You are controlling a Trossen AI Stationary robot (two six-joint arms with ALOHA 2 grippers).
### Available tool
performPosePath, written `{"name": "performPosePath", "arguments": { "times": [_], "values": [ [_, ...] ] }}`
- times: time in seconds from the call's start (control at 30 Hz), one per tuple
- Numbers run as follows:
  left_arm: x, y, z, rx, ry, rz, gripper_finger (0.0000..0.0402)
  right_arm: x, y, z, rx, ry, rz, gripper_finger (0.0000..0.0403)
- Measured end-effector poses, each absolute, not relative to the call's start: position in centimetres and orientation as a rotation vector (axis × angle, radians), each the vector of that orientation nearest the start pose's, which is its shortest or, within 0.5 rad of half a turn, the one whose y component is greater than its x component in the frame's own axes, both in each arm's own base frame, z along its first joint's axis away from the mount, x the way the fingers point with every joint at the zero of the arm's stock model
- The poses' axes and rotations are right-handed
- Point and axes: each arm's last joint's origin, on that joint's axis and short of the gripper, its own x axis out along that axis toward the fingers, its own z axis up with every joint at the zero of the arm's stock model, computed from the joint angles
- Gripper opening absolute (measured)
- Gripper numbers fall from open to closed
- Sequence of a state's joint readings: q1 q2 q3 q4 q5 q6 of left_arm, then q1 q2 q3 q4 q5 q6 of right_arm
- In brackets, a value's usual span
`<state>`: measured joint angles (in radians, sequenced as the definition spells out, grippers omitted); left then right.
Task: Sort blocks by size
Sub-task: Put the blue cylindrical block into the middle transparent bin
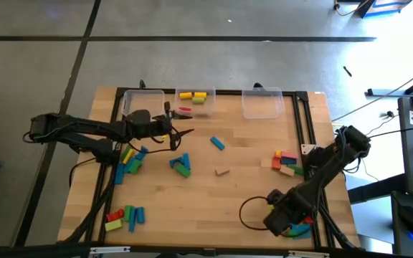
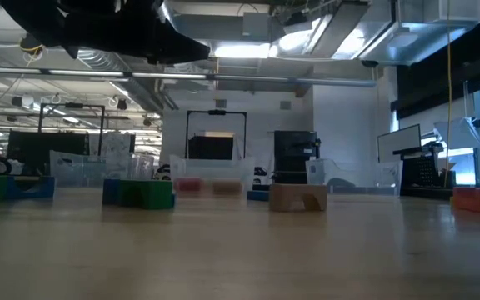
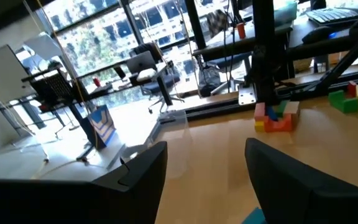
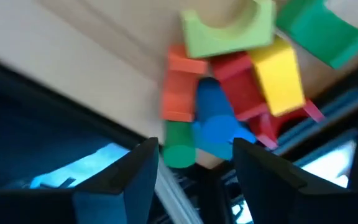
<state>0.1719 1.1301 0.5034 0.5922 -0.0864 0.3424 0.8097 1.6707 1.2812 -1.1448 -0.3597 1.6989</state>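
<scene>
Blue cylinder dead ahead of the right gripper, jaws spread and empty.

Wood tabletop's near right corner holds a tight heap of blocks — the right gripper hangs just over it, fingers parted with nothing between them, the blue cylinder lying lengthwise toward the gap and a green cylinder beside it. Farther off, the left gripper hovers open and empty near the far bins — scattered blocks lie below it, so the right arm is likely nearer a pick.
</scene>
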Motion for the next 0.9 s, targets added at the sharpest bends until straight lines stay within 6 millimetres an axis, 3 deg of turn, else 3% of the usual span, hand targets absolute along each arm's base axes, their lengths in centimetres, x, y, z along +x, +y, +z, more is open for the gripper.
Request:
{"name": "performPosePath", "arguments": {
  "times": [0.57,0.9],
  "values": [
    [23.4,4.3,24.8,0.366,0.044,0.256,0.021,19.0,23.5,21.2,0.71,1.808,-0.714,0.0209],
    [23.4,4.3,24.5,0.36,0.069,0.251,0.021,18.5,23.1,18.2,0.751,1.84,-0.689,0.0209]
  ]
}}
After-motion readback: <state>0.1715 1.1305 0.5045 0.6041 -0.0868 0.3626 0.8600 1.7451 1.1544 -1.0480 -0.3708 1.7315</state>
